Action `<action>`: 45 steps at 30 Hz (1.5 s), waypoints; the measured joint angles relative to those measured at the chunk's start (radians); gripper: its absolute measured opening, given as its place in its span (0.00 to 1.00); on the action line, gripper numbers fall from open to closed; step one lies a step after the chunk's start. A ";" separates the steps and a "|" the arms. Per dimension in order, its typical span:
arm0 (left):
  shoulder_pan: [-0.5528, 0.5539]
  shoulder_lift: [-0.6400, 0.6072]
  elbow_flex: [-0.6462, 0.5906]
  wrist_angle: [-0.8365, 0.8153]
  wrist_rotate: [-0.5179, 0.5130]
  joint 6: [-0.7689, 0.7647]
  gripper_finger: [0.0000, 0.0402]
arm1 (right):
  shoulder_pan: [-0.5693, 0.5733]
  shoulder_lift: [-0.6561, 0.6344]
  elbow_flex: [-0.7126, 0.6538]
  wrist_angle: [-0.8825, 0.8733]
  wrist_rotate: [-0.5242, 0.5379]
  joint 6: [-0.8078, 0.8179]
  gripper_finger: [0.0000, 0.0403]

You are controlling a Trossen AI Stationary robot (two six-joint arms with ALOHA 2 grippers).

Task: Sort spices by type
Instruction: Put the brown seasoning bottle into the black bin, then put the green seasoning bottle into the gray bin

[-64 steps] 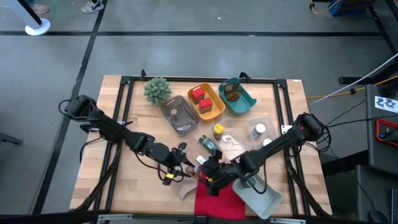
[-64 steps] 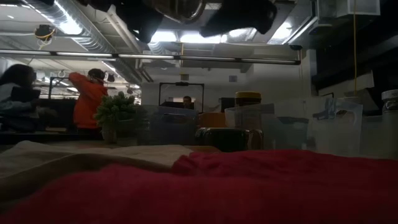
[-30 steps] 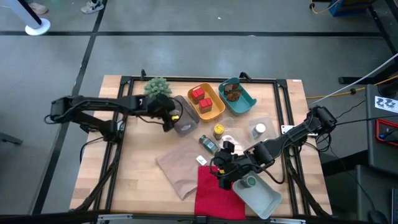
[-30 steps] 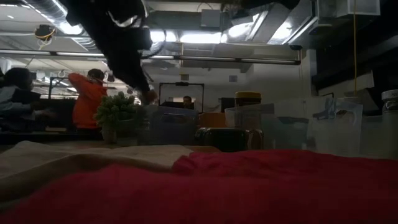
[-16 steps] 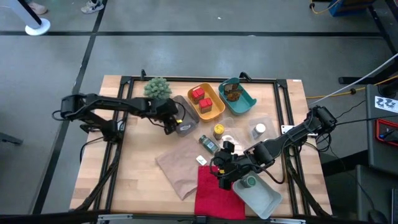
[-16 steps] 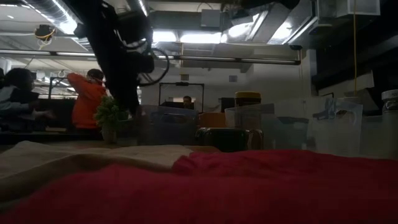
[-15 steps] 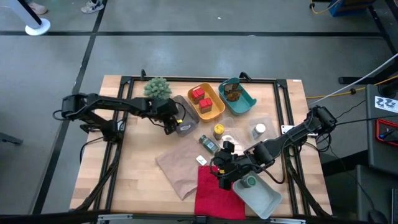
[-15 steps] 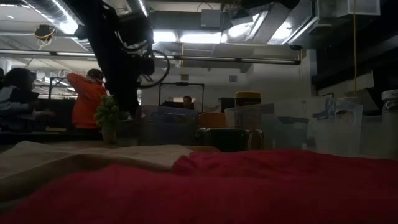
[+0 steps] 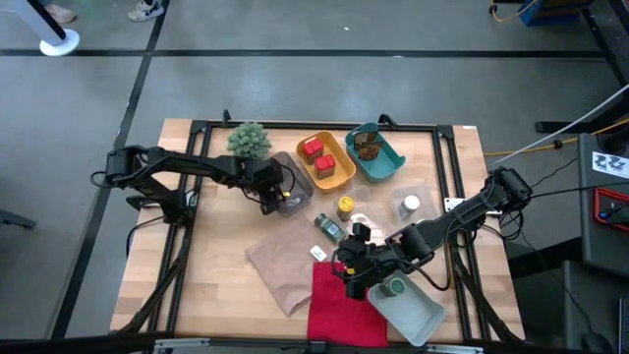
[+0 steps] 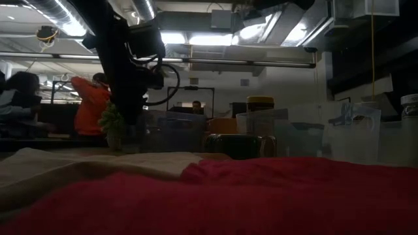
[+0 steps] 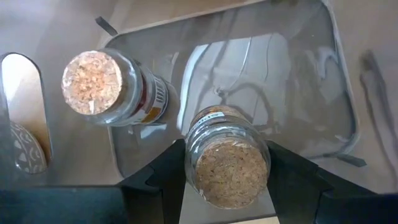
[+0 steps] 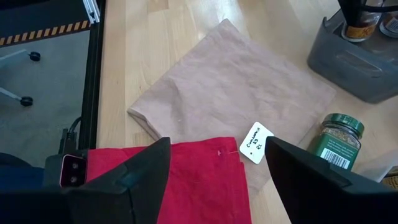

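Cork-topped glass spice jar (image 11: 227, 158), held over the grey tray (image 11: 336, 93) toward the worktop's far-left corner.
Left tool (image 11: 227, 186) clamped on the jar's sides below the cork; likely rigid, smooth, breakable, light. Second cork-topped jar (image 11: 102, 87) stands in the tray. Right tool (image 12: 217, 171) spread apart, idle near the front edge.

Left hand (image 11: 227, 163) gripping – right hand (image 12: 217, 163) spread
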 joint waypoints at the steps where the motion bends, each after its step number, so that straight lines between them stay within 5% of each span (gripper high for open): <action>1: 0.000 0.000 0.000 0.000 0.000 0.005 0.43 | 0.000 0.000 0.000 0.000 0.000 0.000 0.64; 27: 0.000 -0.008 0.000 -0.001 0.000 -0.012 0.60 | 0.000 0.000 0.000 0.000 0.002 0.045 0.64; 45: -0.002 -0.218 0.000 -0.003 0.000 -0.016 0.60 | -0.058 0.145 0.000 0.008 0.220 0.130 0.64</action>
